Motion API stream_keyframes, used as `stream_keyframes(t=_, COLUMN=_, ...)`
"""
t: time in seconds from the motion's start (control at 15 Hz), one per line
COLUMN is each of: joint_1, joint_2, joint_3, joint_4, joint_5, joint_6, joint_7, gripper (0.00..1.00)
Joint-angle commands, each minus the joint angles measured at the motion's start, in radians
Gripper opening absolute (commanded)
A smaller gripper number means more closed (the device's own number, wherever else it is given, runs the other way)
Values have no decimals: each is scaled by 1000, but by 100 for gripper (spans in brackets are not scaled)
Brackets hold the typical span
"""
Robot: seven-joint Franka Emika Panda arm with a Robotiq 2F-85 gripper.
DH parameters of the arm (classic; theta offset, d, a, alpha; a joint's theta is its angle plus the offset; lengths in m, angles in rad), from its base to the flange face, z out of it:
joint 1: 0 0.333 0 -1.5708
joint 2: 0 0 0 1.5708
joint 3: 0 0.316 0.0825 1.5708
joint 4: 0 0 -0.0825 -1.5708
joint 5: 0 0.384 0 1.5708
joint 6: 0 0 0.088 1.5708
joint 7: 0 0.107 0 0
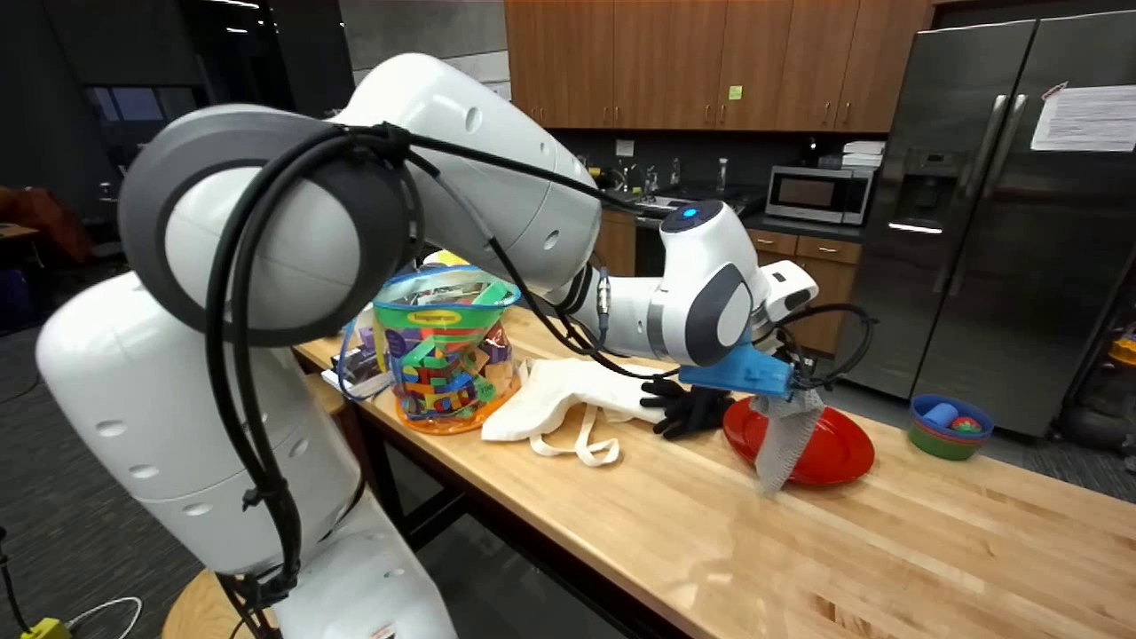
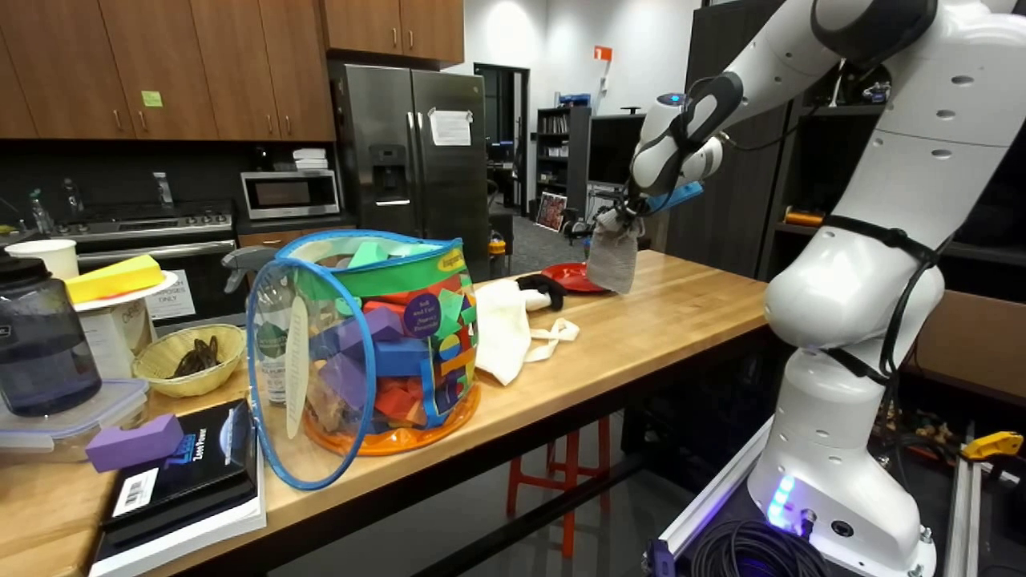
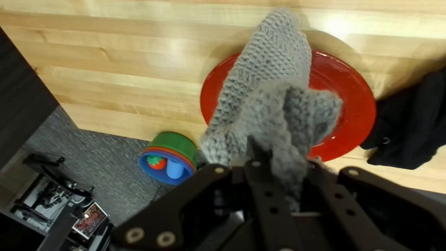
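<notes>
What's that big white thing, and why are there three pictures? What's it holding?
The white thing is a robot arm. It bends at joints, a bit like yours, and its hand is a pincher called a gripper. Two pictures are taken from outside the robot; the third is taken from its wrist, looking down. The gripper is closed on a gray knitted cloth. From the wrist, you see the cloth hiding part of a red plate. The wooden table also has what looks like a black glove, a white cloth with straps, a see-through bag of toy blocks, and stacked bowls.
</notes>
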State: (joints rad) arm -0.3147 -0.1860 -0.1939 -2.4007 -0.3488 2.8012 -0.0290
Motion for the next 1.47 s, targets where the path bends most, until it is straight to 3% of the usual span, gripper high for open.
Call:
stream_keyframes(t=0.0, joint_1=-26, joint_2=47, joint_3=-42, joint_4=69, joint_5=3, joint_6=-18, joint_7=-14, gripper=4)
stream_keyframes(t=0.6, joint_1=-55, joint_2=96, joint_3=-109, joint_4=117, joint_5=-23, joint_6=-9, joint_7=-7, gripper=4)
stream_keyframes(t=0.67, joint_1=-51, joint_2=89, joint_3=-104, joint_4=101, joint_5=-41, joint_6=-2, joint_7=-10, gripper=39)
stream_keyframes(t=0.73, joint_1=-47, joint_2=84, joint_3=-99, joint_4=87, joint_5=-61, joint_6=-7, joint_7=-16, gripper=40)
stream_keyframes(t=0.8, joint_1=-47, joint_2=92, joint_3=-108, joint_4=98, joint_5=-27, joint_6=-1, joint_7=-7, gripper=19)
stream_keyframes(t=1.0, joint_1=-42, joint_2=93, joint_3=-101, joint_4=88, joint_5=-43, joint_6=-1, joint_7=-8, gripper=37)
stream_keyframes(t=1.4, joint_1=-42, joint_2=93, joint_3=-101, joint_4=88, joint_5=-44, joint_6=-1, joint_7=-9, gripper=40)
